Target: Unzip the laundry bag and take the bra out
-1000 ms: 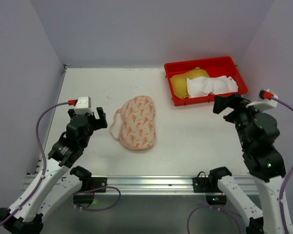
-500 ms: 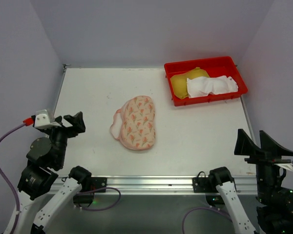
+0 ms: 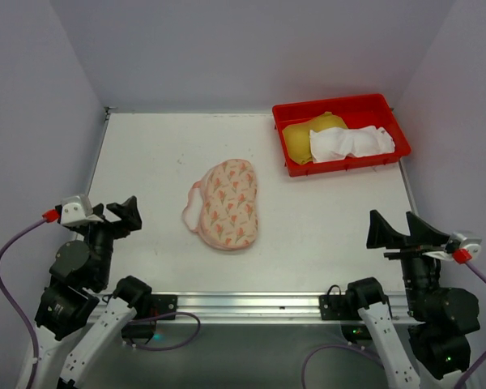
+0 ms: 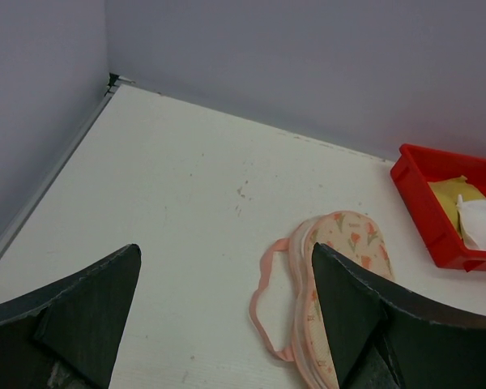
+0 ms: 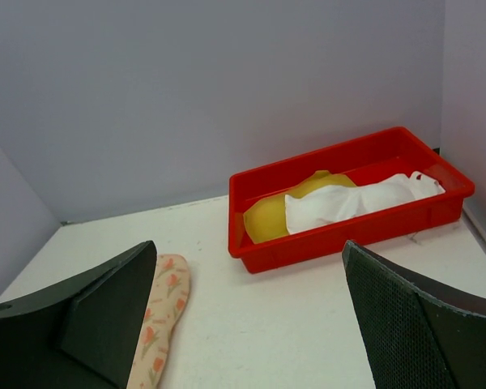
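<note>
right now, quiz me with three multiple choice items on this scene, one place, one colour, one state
1. Where is the laundry bag? A flat on the table; B hanging off the edge; C held aloft.
2. What colour is the tray? A blue; B red; C green.
3. How is the left claw? A open, empty; B shut on the bag; C shut on cloth.
Answers: 1A, it lies on the table; 2B, red walls; 3A, jaws apart, nothing between.

We see a white counter [image 3: 146,154] boxed in on three sides by plain pale lilac walls [image 3: 243,49], evenly lit, with a metal rail [image 3: 243,306] along its near edge.
</note>
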